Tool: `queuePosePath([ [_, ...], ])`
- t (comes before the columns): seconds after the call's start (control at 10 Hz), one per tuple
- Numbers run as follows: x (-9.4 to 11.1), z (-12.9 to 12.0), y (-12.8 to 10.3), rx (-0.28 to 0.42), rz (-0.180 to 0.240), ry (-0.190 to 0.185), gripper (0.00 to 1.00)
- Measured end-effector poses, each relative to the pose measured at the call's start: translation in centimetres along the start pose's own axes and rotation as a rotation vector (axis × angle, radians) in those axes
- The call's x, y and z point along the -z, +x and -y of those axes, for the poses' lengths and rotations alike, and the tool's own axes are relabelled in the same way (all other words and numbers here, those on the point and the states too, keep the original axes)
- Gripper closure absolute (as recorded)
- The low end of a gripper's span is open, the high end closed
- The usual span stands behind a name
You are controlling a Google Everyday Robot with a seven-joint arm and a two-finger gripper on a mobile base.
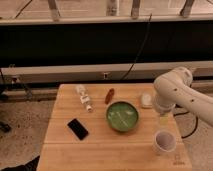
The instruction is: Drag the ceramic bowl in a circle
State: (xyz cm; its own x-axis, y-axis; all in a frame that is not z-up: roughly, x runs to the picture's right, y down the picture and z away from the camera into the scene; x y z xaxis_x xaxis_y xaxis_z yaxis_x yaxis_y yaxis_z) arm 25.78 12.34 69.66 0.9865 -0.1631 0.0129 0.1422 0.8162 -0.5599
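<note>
The ceramic bowl (pixel 122 116) is round, shallow and green with pale streaks inside. It sits near the middle of the wooden table (pixel 100 150). My white arm (pixel 175 90) reaches in from the right. My gripper (pixel 163 118) hangs down at the arm's end, just right of the bowl's rim and above the table. It is apart from the bowl.
A small white cup (pixel 163 142) stands at the front right, just below the gripper. A white object (pixel 146 100) lies behind the bowl on the right. A brown item (pixel 109 95), a lying clear bottle (pixel 84 97) and a black phone (pixel 78 128) lie to the left.
</note>
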Motion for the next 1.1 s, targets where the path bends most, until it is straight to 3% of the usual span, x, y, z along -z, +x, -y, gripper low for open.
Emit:
queuePosePath([
  [0.7,-1.9,-0.6,-2.4,0.163,-0.023,-0.018,0.2],
  [1.1,-2.8,-0.5,-5.4,0.3,-0.035,-0.026,0.2],
])
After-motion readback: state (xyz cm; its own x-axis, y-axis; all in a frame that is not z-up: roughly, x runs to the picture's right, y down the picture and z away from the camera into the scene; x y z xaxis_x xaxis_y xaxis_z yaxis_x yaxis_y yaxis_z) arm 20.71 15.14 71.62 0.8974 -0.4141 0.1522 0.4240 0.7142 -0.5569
